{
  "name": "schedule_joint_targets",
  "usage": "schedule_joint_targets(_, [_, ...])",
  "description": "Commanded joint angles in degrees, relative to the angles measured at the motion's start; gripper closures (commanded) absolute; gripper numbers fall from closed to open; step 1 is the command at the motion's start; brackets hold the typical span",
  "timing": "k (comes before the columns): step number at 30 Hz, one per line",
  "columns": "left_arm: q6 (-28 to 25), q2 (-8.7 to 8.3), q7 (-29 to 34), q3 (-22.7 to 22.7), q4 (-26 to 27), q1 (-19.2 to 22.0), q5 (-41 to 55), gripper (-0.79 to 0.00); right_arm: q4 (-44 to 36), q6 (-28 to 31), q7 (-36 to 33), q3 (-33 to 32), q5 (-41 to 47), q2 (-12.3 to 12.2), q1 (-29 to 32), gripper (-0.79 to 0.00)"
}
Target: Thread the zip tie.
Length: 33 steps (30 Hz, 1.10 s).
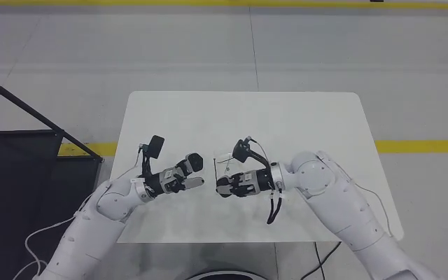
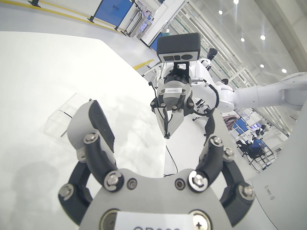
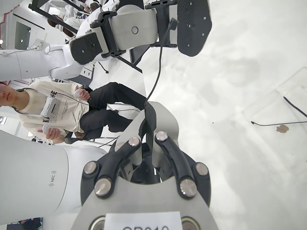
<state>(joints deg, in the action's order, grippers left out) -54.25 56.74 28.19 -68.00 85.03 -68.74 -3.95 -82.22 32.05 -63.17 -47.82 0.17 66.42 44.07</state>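
Left gripper (image 1: 197, 173) hangs wide open and holds nothing. It sits over the white table (image 1: 315, 119), at about 9 o'clock from the table's middle in the top view, with its two black pads (image 3: 194, 22) spread well apart. Just beside it at 3 o'clock, facing it tip to tip, is the right gripper (image 1: 220, 185). Its fingers are pinched narrow on the black zip tie (image 3: 157, 74).

From that pinch one length of the tie sticks out crosswise to the gap between the grippers. Its head end is clear of the left gripper's spread fingers.

On the table lies a clear tray (image 2: 56, 120) with a spare zip tie (image 3: 275, 123) flat inside it, apart from both grippers. From above the tray is too faint to place by the clock.
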Motion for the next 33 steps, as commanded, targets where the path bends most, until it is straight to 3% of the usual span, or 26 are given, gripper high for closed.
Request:
schedule_joint_targets(1, [0.32, 0.22, -0.15, 0.81, -0.23, 0.57, -0.58, -0.588, -0.12, -0.22, -0.59, 0.08, 0.00, -0.05, -0.09, 0.000])
schedule_joint_targets(4, [1.12, 0.63, -0.61, 2.14, -0.54, 1.45, -1.71, -0.382, -0.16, -0.50, -1.25, 0.48, -0.21, -0.02, -0.36, 0.000])
schedule_joint_targets(5, [1.35, 0.76, -0.74, 2.61, -0.62, 1.74, -1.96, -0.357, -0.10, -0.61, -1.46, 0.63, -0.27, 0.00, -0.46, 0.000])
schedule_joint_targets(16, [2.60, 1.67, -0.94, 5.28, -2.68, 3.99, -2.33, -0.277, 1.24, -0.90, -1.55, 1.42, 0.19, 0.23, -1.37, 0.000])
schedule_joint_targets(29, [2.51, 1.88, -0.17, 5.60, -3.84, 4.38, -1.08, -0.262, 2.59, -1.29, -1.08, 1.78, 1.06, 0.41, -1.86, 0.000])
schedule_joint_targets(33, [2.70, 1.95, 0.17, 5.74, -3.88, 4.55, -0.69, -0.222, 2.68, -1.38, -1.24, 1.89, 1.08, 0.43, -1.93, 0.000])
